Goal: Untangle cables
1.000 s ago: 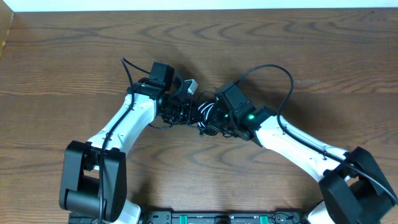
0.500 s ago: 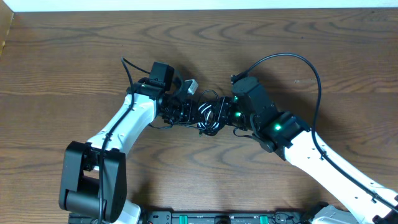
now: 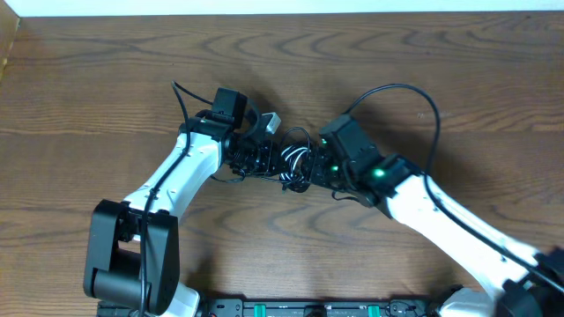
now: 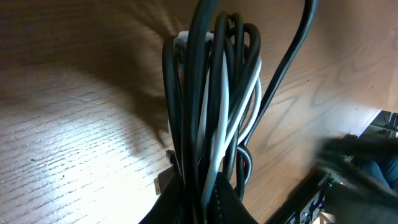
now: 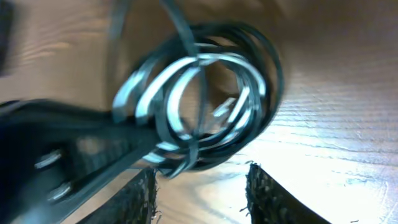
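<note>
Centre of the overhead frame: the cables (image 3: 295,164), black loops and one white, hang bunched above the desk (image 3: 458,70). My left fingers (image 4: 198,208) are clenched on the bundle, which runs up the frame from them in the wrist view. My right fingers (image 5: 268,199) stand parted and released, with the coil just beyond their tips.

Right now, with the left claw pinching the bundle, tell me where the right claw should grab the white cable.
Probably the white cable on its loop's arc, at the end away from the left claw, where it shows among the black cables. Come in from the side of the right claw, open jaws across the strand. The loops lie tight, so taking white alone may be hard.
</note>
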Controlling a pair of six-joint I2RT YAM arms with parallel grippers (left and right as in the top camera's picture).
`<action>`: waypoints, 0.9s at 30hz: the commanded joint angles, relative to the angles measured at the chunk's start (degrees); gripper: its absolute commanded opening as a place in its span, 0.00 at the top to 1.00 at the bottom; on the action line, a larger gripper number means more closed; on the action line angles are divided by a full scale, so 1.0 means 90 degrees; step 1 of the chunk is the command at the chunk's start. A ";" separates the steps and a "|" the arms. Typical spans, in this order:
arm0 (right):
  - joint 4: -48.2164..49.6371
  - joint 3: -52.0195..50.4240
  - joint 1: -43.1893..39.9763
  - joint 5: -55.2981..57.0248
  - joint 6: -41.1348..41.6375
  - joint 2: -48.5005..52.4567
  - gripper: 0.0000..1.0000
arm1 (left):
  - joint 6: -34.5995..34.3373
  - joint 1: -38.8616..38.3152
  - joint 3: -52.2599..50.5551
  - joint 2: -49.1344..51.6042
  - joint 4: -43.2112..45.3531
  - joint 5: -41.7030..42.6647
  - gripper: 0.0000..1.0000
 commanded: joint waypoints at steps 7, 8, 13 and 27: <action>0.1394 0.0053 0.0085 -0.0675 0.0682 0.1275 0.57 | 0.0010 0.0015 0.0046 -0.0051 -0.0027 -0.0027 0.92; 0.1481 0.0053 0.0085 -0.0702 0.0685 0.1319 0.60 | 0.0010 0.0015 0.0046 -0.0051 -0.0027 -0.0024 0.92; 0.1598 0.0053 0.0063 -0.0714 0.0673 0.1399 0.99 | 0.0010 0.0015 0.0046 -0.0051 -0.0029 -0.0024 0.92; 0.1377 0.0053 -0.0452 -0.2008 -0.0656 0.0663 0.99 | 0.0010 0.0015 0.0046 -0.0051 -0.0027 -0.0027 0.92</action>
